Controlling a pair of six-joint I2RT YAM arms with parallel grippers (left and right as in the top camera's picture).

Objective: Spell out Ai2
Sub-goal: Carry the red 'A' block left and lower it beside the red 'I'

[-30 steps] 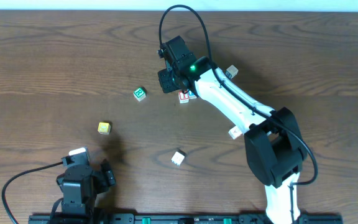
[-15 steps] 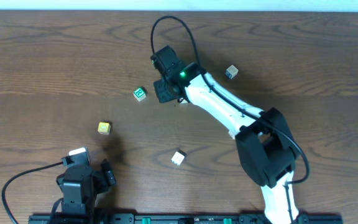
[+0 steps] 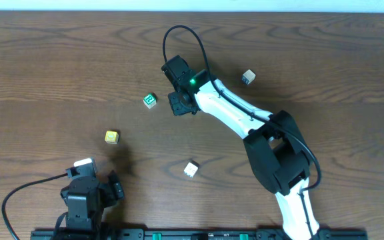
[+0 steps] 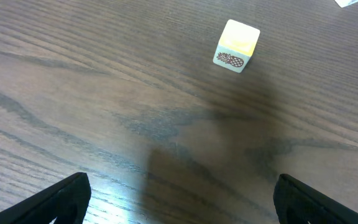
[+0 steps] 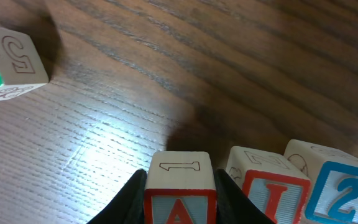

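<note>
Right wrist, A cube [image 5: 179, 177] gripped in right pincer [image 5: 179, 205], I cube [image 5: 272, 186] beside

Overhead looks straight down; wrist views skim the table [image 4: 104, 93] closely.

The right arm [image 3: 232, 107] has smooth white link shells between bulky black joint housings [image 3: 280, 157]. A small green light [image 3: 192, 82] glows on its black wrist block, and a thin black cable [image 3: 169, 40] arches off it. The right hand [image 3: 181, 105] has matte black fingers [image 5: 132, 194]. The left arm [image 3: 85, 199] is all black, with a pale tag [image 3: 83, 163] and its own black lead [image 3: 5, 210]. The left hand [image 4: 179, 202] ends in black, rounded fingertips [image 4: 67, 198].
</note>
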